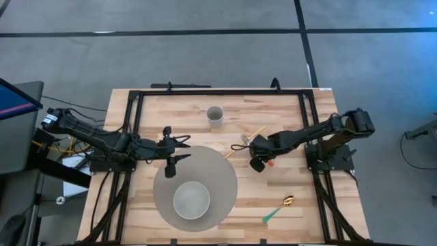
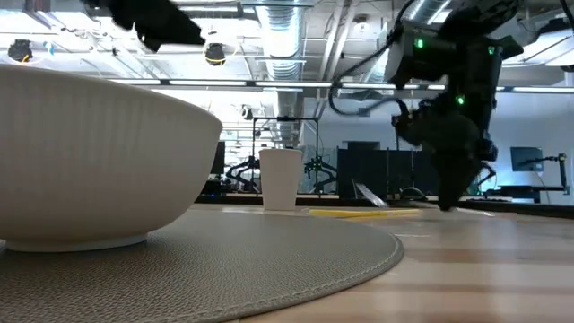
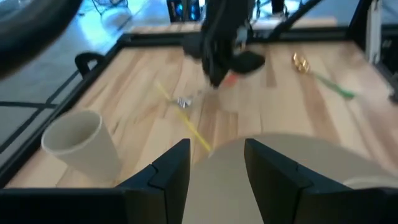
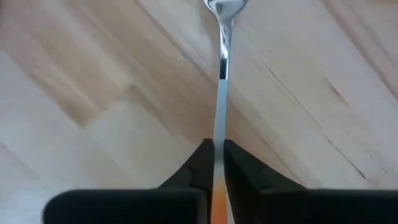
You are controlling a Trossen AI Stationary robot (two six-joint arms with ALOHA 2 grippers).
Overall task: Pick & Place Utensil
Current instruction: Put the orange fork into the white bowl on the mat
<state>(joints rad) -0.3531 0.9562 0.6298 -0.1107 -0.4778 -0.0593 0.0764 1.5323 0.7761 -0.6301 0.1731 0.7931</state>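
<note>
My right gripper [image 1: 258, 157] is over the table's right middle, shut on a silver utensil with an orange handle [image 1: 270, 162]. The utensil's silver head [image 4: 225, 7] points away from the fingers over the wood. A thin yellow stick [image 1: 247, 141] lies flat on the table just beside this gripper, toward the far side. A gold spoon with a green handle [image 1: 278, 210] lies flat near the right near corner. My left gripper [image 1: 179, 150] hovers open above the far-left rim of the round grey placemat [image 1: 225, 171], touching nothing. My right gripper pinches the utensil's thin silver stem [image 4: 221, 118] between its two fingers [image 4: 202, 162], just ahead of the orange handle [image 4: 217, 208]. The fingers point down across the utensil, which sticks out sideways from them. Whether its head rests on the table, I cannot tell.
A white ribbed bowl [image 1: 191, 199] sits on the placemat at the near middle. A pale cup [image 1: 216, 116] stands upright at the far middle. A black frame [image 1: 218, 91] runs along the table's far and side edges. Bare wood lies between cup and placemat.
</note>
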